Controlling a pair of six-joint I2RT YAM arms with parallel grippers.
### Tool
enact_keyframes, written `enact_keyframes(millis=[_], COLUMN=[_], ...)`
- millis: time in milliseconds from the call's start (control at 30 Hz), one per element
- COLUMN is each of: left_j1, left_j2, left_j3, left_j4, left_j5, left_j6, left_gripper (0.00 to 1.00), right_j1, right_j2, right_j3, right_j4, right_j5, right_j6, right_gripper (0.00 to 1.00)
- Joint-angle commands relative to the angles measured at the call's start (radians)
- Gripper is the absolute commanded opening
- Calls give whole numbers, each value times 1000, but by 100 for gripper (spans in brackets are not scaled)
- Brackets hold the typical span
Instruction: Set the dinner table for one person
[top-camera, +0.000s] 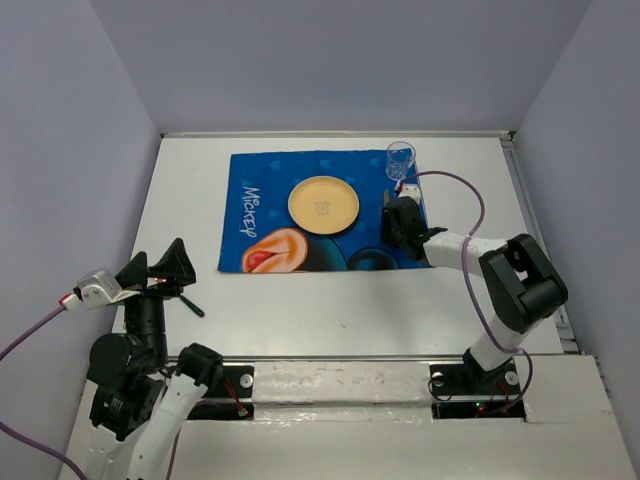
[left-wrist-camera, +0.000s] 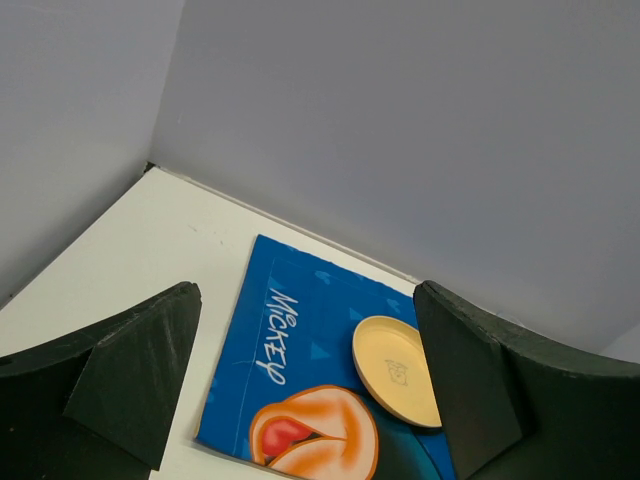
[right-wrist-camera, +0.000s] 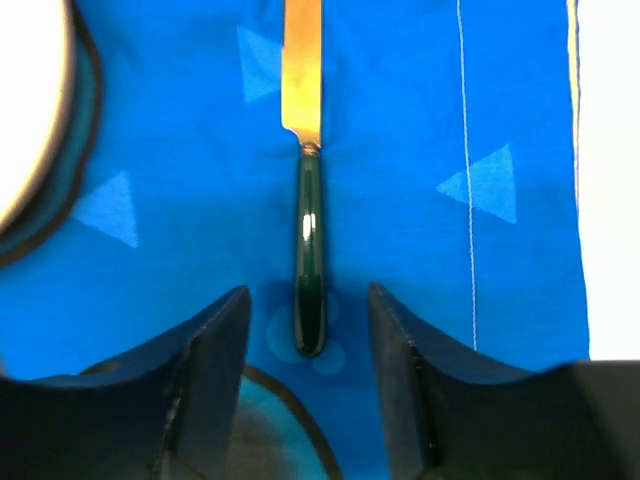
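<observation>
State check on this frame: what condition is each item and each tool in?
Plate: upright, empty, on the mat.
Glass: upright, at the mat's far right corner.
Knife: flat on the mat, not gripped.
Mat: spread on the dinner table.
Left tool: open, empty.
Right tool: open, fingers either side of the knife handle, not touching it.

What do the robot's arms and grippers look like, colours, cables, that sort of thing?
The left arm and right arm are black with chunky rounded joints and white link sections. A purple cable trails from each wrist. The left gripper and right gripper each have two matte black wedge-shaped fingers.
</observation>
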Motion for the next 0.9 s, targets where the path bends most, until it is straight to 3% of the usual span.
enact_keyframes(millis=[0,200,433,667,867], left_j1=[-5,-5,-5,-4,-5], left_j2=[15,16,44,58,62], left_j3=[-9,-8,-2,14,40], left_j4=[58,58,57,46,52], left_j5=[-1,-1,-3,-24,-20], left_j6=[15,15,15,8,-5], left_gripper=[99,99,99,99,99], right_j1=[2,13,168,456,626], right_j2=[-95,-210,-259,-104,112], right_j3=[29,21,33,192,448], right_j4=[-1,-34,-38,-9,13], right_j5=[-14,-103,-142,-169,-214], right_j6=[-8,9,64,92,47], right_gripper=[61,69,71,70,69])
